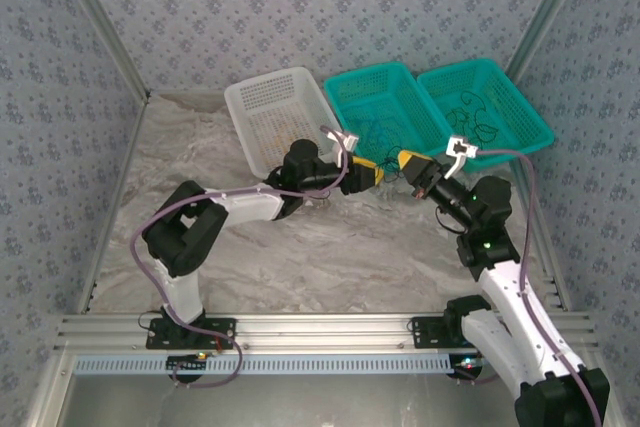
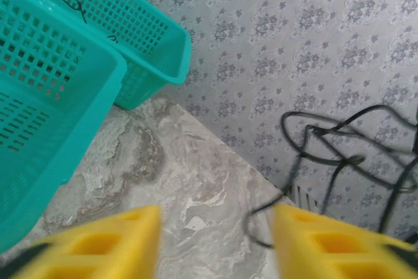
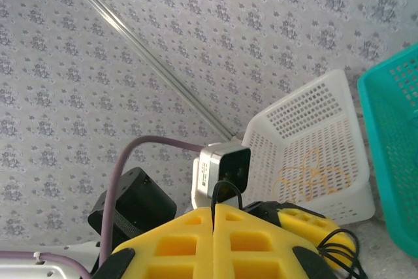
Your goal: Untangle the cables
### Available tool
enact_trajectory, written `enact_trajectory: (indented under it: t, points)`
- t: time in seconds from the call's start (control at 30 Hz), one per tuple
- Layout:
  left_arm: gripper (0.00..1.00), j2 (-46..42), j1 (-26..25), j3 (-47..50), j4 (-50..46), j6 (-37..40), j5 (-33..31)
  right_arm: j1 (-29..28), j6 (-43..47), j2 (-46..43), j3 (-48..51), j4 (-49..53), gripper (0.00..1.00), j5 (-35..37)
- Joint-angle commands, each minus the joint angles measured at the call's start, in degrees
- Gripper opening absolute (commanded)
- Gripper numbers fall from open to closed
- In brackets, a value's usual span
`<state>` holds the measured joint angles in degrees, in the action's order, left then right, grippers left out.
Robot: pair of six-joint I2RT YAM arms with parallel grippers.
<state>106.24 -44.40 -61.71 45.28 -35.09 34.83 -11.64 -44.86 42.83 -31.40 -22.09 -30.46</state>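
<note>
Marbled tabletop (image 1: 330, 237) under patterned walls carries a white basket (image 1: 265, 82) and two teal baskets (image 1: 365, 72) along its 11-to-2 o'clock edge. The right gripper (image 3: 214, 210) is clenched on a strand of the black cables (image 2: 339, 160), which hang just off the table's centre toward 1 o'clock. The left gripper (image 2: 215, 217), at their 9 o'clock, has its fingers parted, grasping nothing. A yellow-orange cable (image 3: 307, 174) lies in the white basket.

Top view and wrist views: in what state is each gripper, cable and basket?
left gripper: open, holding nothing
right gripper: shut on the black cable
black cable: tangled, hanging in the air
white basket: holds a yellow-orange cable
middle teal basket: blue cables inside
right teal basket: dark cables inside
</note>
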Motion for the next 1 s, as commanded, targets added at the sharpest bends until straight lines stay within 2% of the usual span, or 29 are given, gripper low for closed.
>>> enact_trajectory:
  t: [0.0, 0.07, 0.17, 0.33, 0.43, 0.5, 0.63, 0.67, 0.7, 0.73, 0.77, 0.83, 0.97]
  points:
    - [0.24, -2.2, -0.3, -2.5, 1.0, 1.4, -1.9, -0.6, -2.5, -0.1, 0.8, -3.0, 0.00, -0.1]
    - [0.01, -2.6, 0.5, -2.6, -3.2, 0.7, -5.7, 0.0, -1.0, -1.0, 0.3, -1.2, 0.00, 1.4]
    - [0.00, -4.1, 2.6, -0.1, -7.1, -2.5, -12.6, 2.0, 4.6, -3.3, -2.4, 7.7, 0.00, 5.2]
    - [0.00, -9.5, 5.3, 4.1, -17.2, -4.7, -27.4, 7.1, 13.7, -6.4, -7.5, 26.1, 0.00, 18.2]
    - [0.00, -11.5, 6.1, 4.8, -20.5, -4.4, -30.2, 10.2, 14.0, -5.9, -8.9, 31.9, 0.00, 21.7]
    - [0.00, -12.2, 6.4, 5.0, -20.5, -4.3, -30.0, 12.4, 13.3, -5.8, -8.4, 30.7, 0.00, 18.5]
    - [0.01, -9.9, 6.1, 2.5, -14.0, -1.0, -12.8, 14.2, 7.2, -4.5, -5.4, 17.7, 0.00, 4.7]
    - [0.14, -9.2, 5.6, 1.8, -12.9, -0.8, -10.7, 14.2, 6.1, -3.8, -5.4, 16.0, 0.00, 3.0]
    - [0.36, -8.6, 5.0, 1.6, -11.7, -0.7, -9.8, 14.1, 5.2, -3.1, -5.8, 14.7, 0.00, 0.8]
    - [0.52, -8.1, 4.5, 1.9, -9.8, -0.7, -9.9, 14.1, 4.5, -2.3, -6.1, 13.7, 0.00, -1.0]
    - [0.59, -7.7, 4.2, 2.1, -7.7, -1.3, -9.6, 14.1, 3.9, -1.9, -6.4, 13.1, 0.00, -2.6]
    - [0.64, -6.5, 4.3, 2.3, -1.9, -3.0, -6.1, 13.9, 2.7, -1.0, -7.3, 11.6, 0.00, -5.6]
    - [0.64, -5.5, 4.3, 2.8, 6.4, -3.0, 1.0, 13.4, -1.0, 1.1, -9.8, 10.0, 0.00, -8.1]
